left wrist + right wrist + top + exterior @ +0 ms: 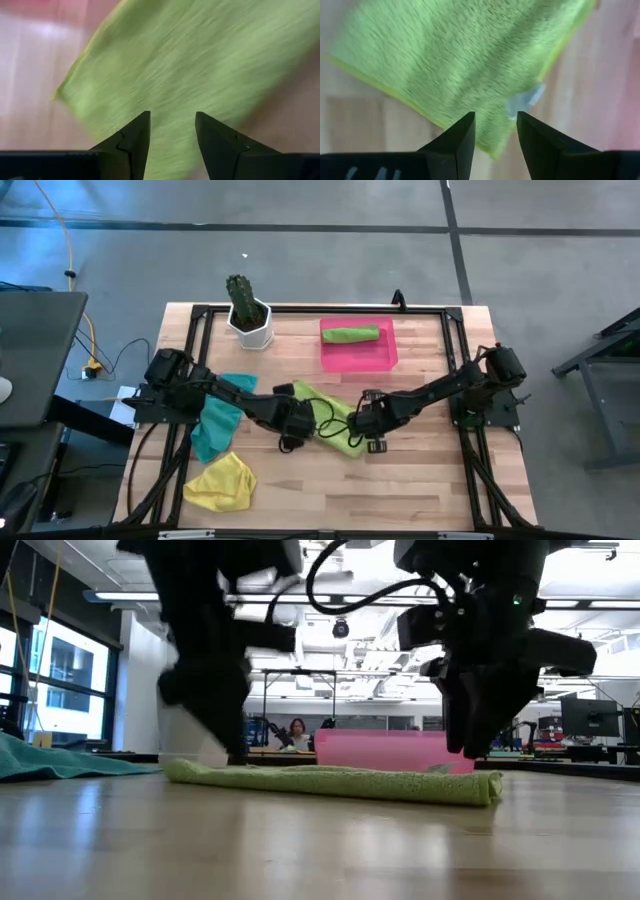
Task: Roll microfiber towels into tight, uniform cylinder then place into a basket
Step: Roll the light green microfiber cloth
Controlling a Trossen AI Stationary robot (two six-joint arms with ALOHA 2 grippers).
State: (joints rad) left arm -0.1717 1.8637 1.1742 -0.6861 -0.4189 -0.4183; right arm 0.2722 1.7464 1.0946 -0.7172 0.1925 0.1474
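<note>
Both claws spread, left claw (172, 132) and right claw (495, 131) over green towel (335, 425), middle arm-hidden.

the middle of the table (420, 480) is crowded: both arms reach in over the flat lime green towel (335, 425), the left gripper (298, 423) at its near-left end and the right gripper (372, 425) at its right end, jaws parted just above the cloth. the front right of the table is bare wood. the front left is taken by the teal towel (215, 425) and the yellow towel (222, 482). at the back, the cactus pot (250, 323) stands beside the pink basket (385, 358), which holds a rolled green towel (350, 334); bare wood lies between basket and arms.
</note>
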